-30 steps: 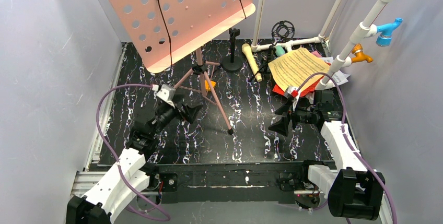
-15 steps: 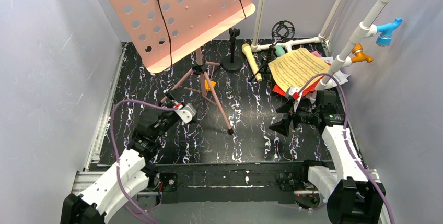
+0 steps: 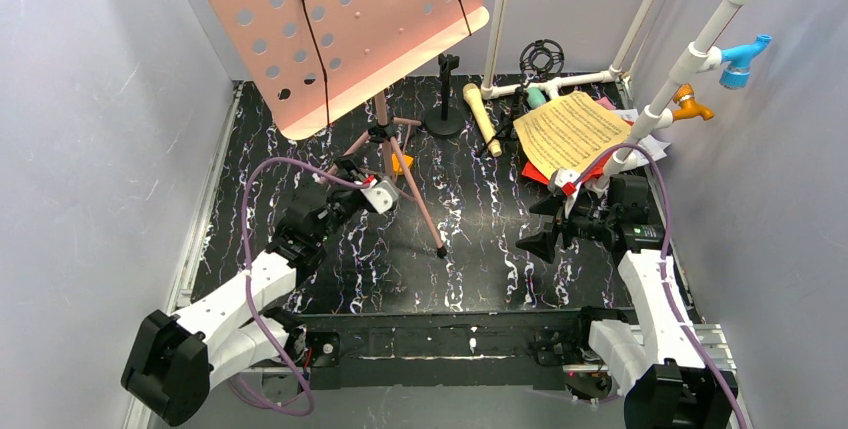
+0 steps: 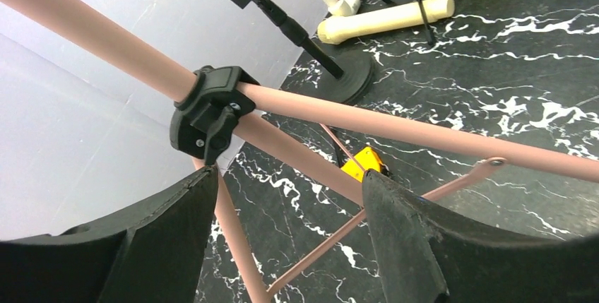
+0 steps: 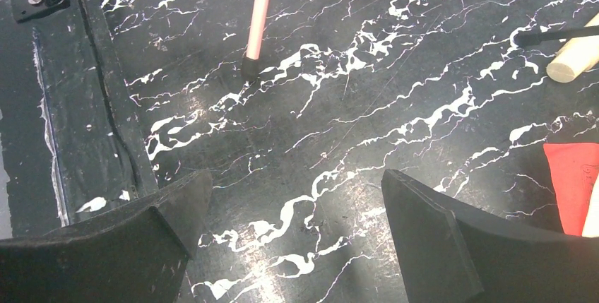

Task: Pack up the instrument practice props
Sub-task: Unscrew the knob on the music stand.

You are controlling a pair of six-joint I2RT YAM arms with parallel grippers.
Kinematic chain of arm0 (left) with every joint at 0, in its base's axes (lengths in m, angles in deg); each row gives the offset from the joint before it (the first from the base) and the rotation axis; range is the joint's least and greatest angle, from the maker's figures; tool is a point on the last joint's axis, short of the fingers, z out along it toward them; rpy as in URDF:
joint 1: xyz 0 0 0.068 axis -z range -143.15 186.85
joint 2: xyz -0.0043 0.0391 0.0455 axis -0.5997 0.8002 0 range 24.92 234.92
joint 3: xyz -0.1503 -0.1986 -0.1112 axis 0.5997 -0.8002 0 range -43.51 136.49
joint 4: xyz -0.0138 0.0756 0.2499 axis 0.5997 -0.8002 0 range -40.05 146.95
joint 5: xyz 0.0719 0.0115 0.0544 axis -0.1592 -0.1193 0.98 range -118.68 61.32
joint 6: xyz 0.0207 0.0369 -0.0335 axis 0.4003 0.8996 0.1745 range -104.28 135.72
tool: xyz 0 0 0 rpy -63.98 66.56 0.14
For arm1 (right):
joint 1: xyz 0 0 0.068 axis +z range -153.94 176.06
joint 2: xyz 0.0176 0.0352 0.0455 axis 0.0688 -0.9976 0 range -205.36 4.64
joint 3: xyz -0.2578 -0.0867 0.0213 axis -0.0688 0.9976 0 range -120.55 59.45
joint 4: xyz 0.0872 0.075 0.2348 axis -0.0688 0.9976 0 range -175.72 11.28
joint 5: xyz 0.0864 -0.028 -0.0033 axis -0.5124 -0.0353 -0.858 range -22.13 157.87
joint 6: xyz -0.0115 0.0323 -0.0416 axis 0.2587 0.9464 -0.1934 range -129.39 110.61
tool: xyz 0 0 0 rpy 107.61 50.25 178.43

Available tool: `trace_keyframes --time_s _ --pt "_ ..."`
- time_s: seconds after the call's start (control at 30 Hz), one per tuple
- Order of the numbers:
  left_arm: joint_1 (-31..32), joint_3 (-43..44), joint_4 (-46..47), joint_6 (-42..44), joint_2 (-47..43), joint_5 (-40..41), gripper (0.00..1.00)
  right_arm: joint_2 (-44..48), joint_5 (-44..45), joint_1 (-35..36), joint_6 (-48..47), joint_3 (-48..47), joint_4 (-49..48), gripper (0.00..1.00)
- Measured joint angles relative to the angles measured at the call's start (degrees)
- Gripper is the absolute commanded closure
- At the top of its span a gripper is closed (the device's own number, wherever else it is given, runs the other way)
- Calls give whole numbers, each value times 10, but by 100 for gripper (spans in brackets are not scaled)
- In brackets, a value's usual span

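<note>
You see the pink perforated music board point(image 3: 340, 29), tilted, near the back left corner of the worktop point(image 3: 480, 249). Its thin pink tripod legs point(image 3: 415, 189) meet at a black hub point(image 4: 208, 109). Your left gripper point(image 4: 288, 179) is open, with legs between its fingers. Your right gripper point(image 5: 293, 183) is open also.

Left gripper point(image 4: 289, 178): jaws apart, w/ the pink tripod legs point(image 4: 424, 133) crossing btw. them, not pinched. The legs meet in a black hub point(image 4: 208, 109) just above one jaw tip. A small orange thing point(image 4: 364, 162) lies on the black marbled tabletop point(image 4: 508, 70) under the legs. Beyond: a round black stand base point(image 4: 353, 77) and a beige toy microphone point(image 4: 385, 20), lying near the tabletop edge by the wall.
</note>
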Motion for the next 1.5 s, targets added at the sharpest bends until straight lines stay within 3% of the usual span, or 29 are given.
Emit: trace_keyframes --time_s 0.3,0.77,0.97,1.33,1.4,1.5 --pt "1 24 39 -7 46 32 42 8 -4 0 -3 0 1 0" --pt "0 42 89 -33 86 82 87 11 -5 0 -6 0 3 0" --pt "0 42 90 -100 79 100 89 11 -5 0 -9 0 3 0" --pt "1 28 69 -362 31 143 87 15 -5 0 -10 0 3 0" --pt "1 28 66 -407 26 146 85 15 -5 0 -10 0 3 0" --pt "0 28 55 -472 24 148 68 15 -5 0 -11 0 3 0"
